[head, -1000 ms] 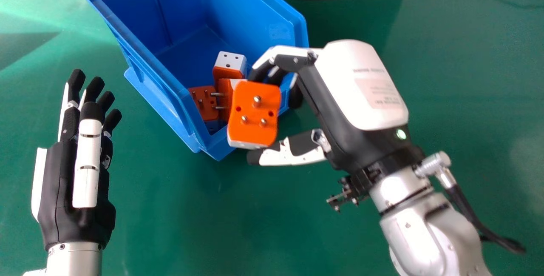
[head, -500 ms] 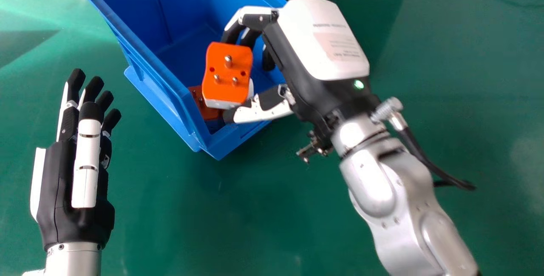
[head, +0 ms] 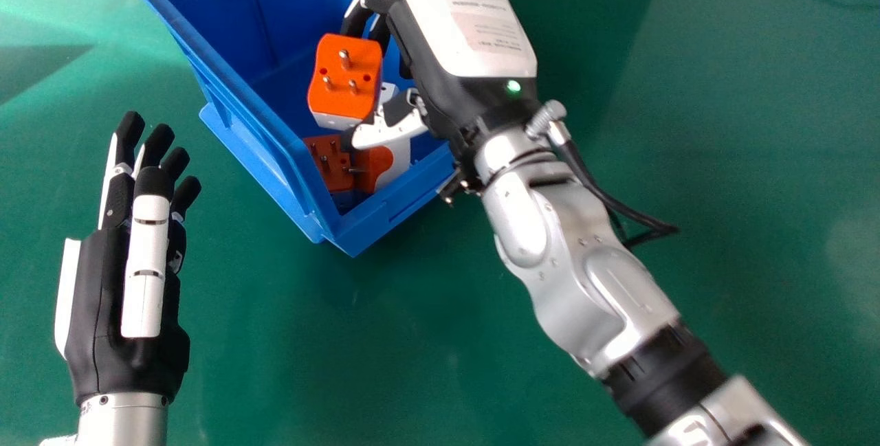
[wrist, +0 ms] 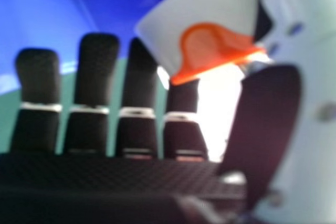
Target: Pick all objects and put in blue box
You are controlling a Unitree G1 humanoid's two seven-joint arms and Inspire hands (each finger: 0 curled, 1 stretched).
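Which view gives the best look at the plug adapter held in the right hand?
The head view: the adapter in the right hand shows its orange face and three pins. The right hand view shows its white body and some orange, partly cropped, no pins discernible.

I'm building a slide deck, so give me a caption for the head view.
Right robot hand holding an orange-and-white plug adapter over the blue box, other adapters inside.
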